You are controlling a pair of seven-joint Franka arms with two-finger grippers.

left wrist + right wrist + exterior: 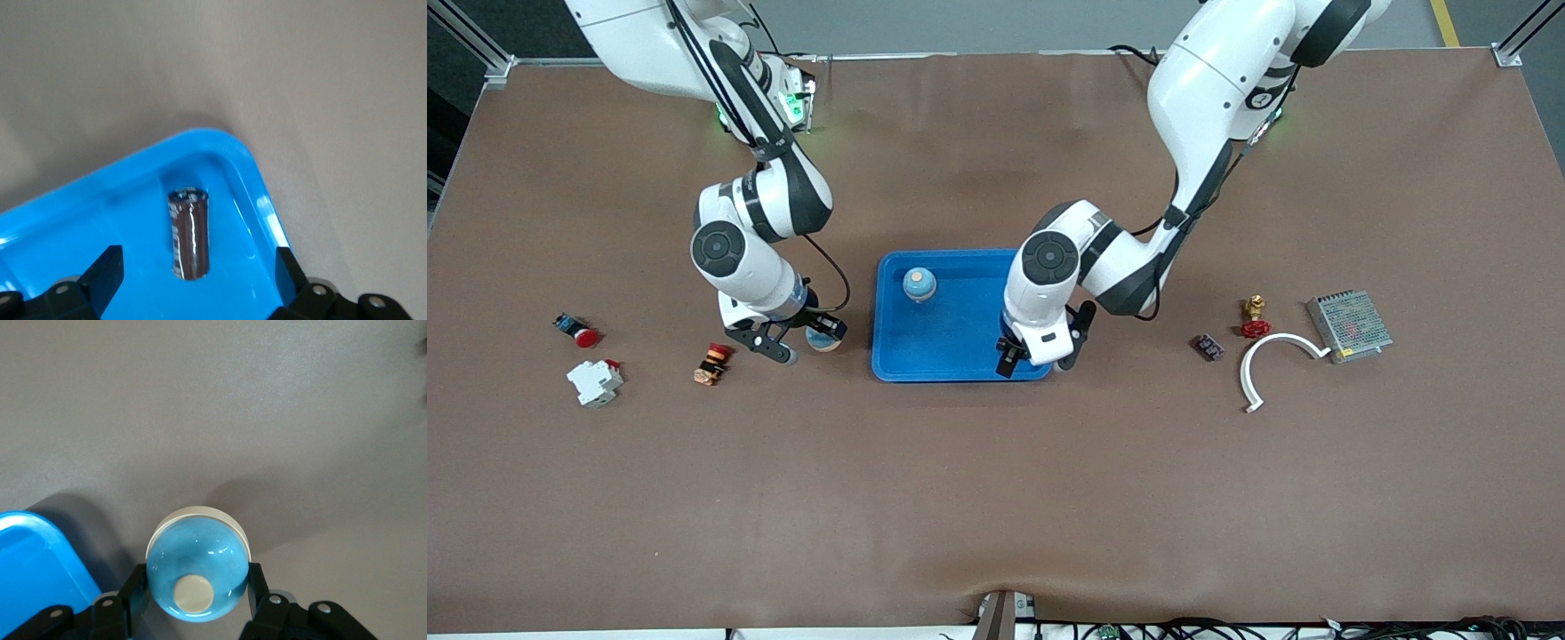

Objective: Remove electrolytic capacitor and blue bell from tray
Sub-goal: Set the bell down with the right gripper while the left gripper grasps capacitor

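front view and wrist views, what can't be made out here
- Capacitor: hidden in the front view by the left end effector over the blue tray; only the left wrist view shows it.
- Bell: mostly covered in the front view by the right end effector.
- Small parts toward the right arm's end: too small to identify.

**Capacitor in the tray, bell off the table**

The capacitor (189, 233) — a dark brown cylinder with a glossy side — lies on its side in the blue tray (951, 267), near the corner toward the left arm's end. The bell (195, 572) — a blue dome with a pale button and white base — is clamped in the right gripper (807, 345) just beside the tray.
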